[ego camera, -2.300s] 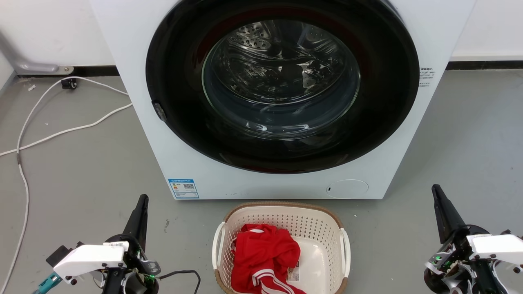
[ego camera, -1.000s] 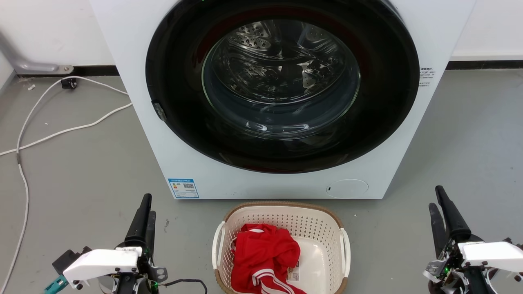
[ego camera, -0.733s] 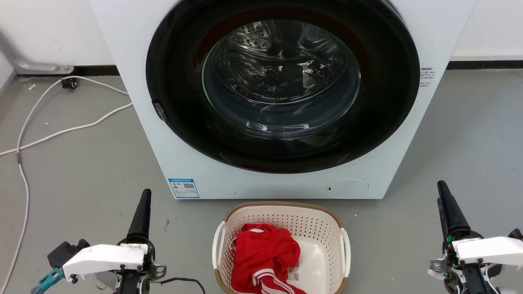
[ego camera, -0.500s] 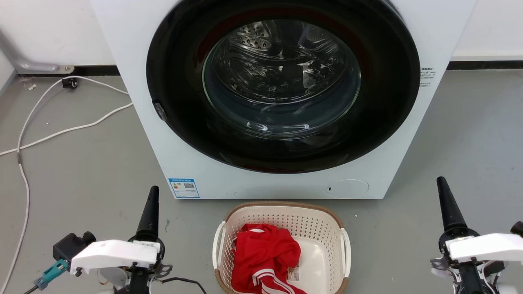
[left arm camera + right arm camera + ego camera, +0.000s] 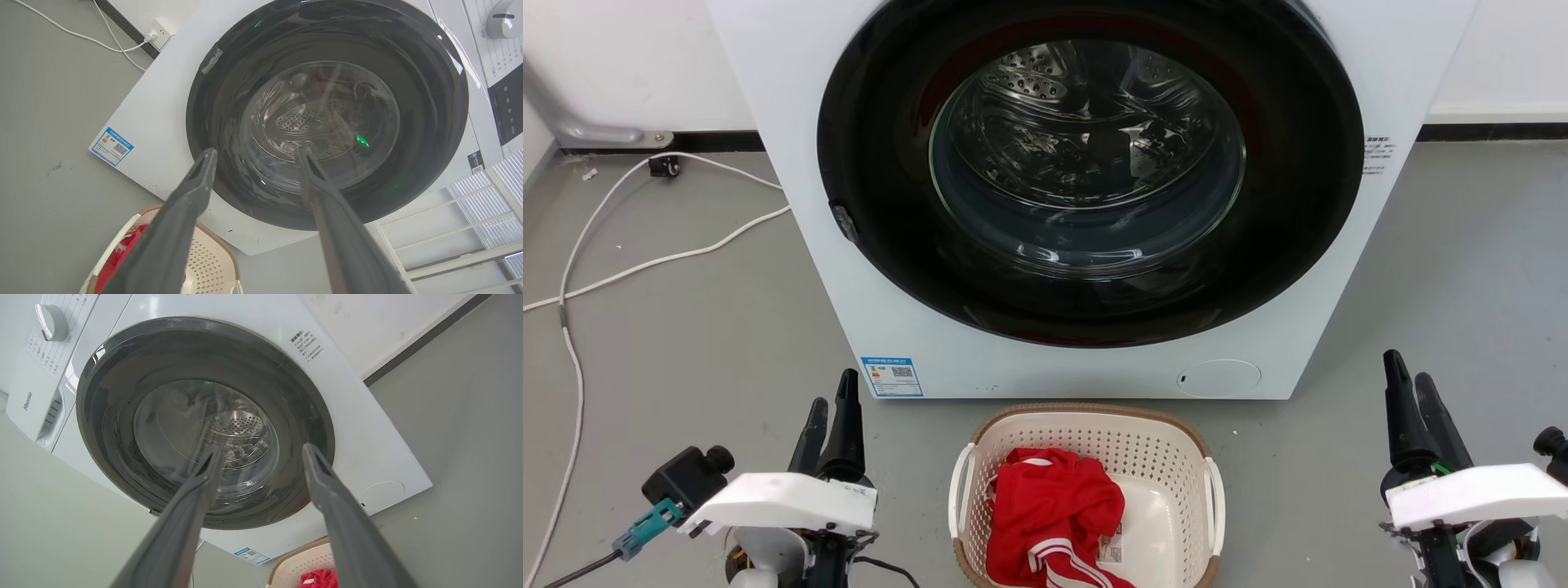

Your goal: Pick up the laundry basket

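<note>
Laundry basket (image 5: 1127,445): stands upright on the grey floor (image 5: 686,351), just in front of the washing machine (image 5: 792,163) and below its round dark door (image 5: 874,122). A narrow strip of floor shows between the two. The head view's bottom edge cuts off the basket's near end.
Basket build: cream perforated walls, brown woven-look rim, one white handle on each side.
Contents: a red garment (image 5: 1049,506) with white stripes fills the basket's left half and near part. The pale bottom is bare on the right.
Left gripper (image 5: 834,390): over the floor to the left of the basket, near it but apart from the left handle, pointing toward the machine. Pincer open, the two dark fingers (image 5: 179,212) spread with nothing between them. In the left wrist view the door glass shows through the gap and the basket sits low, partly behind the left-hand finger.
Right gripper (image 5: 1405,367): over the floor to the right of the basket, well apart from the right handle, farther off than the left one. Pincer open and holding nothing. The right wrist view shows the door between the fingers.
Height of both above the floor: cannot tell.
Machine front: steel drum visible through the glass. Blue label (image 5: 891,376) at the lower left corner, round hatch (image 5: 1218,378) at the lower right.
White cable (image 5: 645,261): loose on the floor left of the machine, running from the floor's back edge by the wall.
</note>
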Tool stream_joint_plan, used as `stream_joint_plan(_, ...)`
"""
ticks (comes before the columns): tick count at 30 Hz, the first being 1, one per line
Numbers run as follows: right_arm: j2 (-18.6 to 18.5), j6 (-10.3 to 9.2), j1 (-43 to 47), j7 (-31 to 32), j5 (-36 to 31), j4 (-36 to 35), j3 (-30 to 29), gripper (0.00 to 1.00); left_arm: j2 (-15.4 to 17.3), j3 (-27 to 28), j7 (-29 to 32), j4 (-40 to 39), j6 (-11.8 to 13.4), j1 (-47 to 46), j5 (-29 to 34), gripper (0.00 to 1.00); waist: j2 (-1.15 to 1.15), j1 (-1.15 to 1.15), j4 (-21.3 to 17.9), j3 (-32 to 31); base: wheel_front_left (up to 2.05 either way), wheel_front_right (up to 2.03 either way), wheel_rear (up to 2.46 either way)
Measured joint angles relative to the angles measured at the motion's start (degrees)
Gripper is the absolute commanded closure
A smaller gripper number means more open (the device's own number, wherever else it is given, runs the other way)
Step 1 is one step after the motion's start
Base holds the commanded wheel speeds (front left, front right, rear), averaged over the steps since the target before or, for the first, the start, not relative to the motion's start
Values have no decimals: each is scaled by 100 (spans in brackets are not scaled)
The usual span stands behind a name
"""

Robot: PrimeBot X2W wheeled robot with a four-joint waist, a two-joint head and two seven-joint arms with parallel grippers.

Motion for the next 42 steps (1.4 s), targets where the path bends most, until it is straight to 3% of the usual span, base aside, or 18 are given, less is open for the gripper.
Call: stream_joint_plan(42,4,2,77,-577,-3177,23,111,0,-2,-370,-652,32,263,-235,3188,0,0,0,68,-13,0,0,0)
